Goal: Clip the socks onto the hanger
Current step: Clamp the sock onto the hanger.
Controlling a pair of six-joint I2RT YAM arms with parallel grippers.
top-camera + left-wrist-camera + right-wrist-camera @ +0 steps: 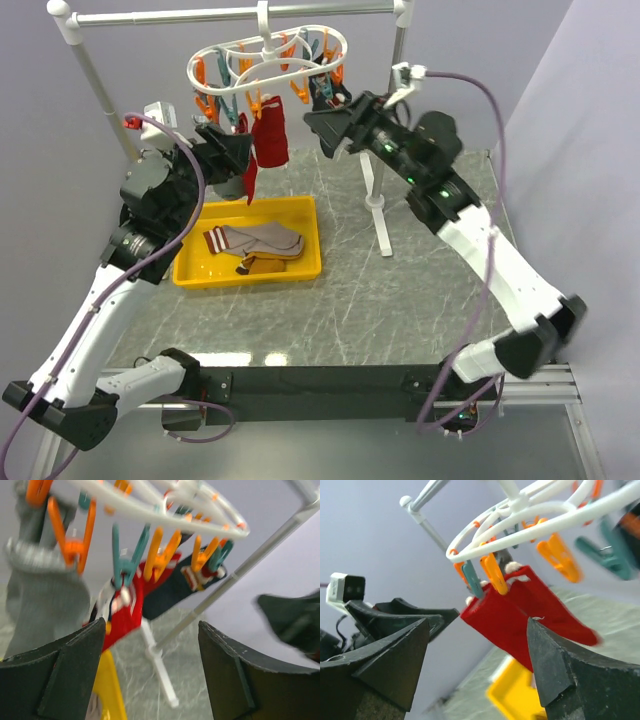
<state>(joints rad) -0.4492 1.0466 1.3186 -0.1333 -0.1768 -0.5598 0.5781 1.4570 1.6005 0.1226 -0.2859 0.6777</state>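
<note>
Two red socks (270, 140) pinned, more waiting

White clip hanger (265, 55) hangs from the rail (230, 14), red socks pinned beneath. Yellow tray (190, 272) below holds grey-beige socks (255, 238) and a brown-mustard sock (263, 264). Left gripper (232, 150) and right gripper (325, 135) flank the red socks, jaws spread, empty. Next likely: one drops to pinch a tray sock.
</note>
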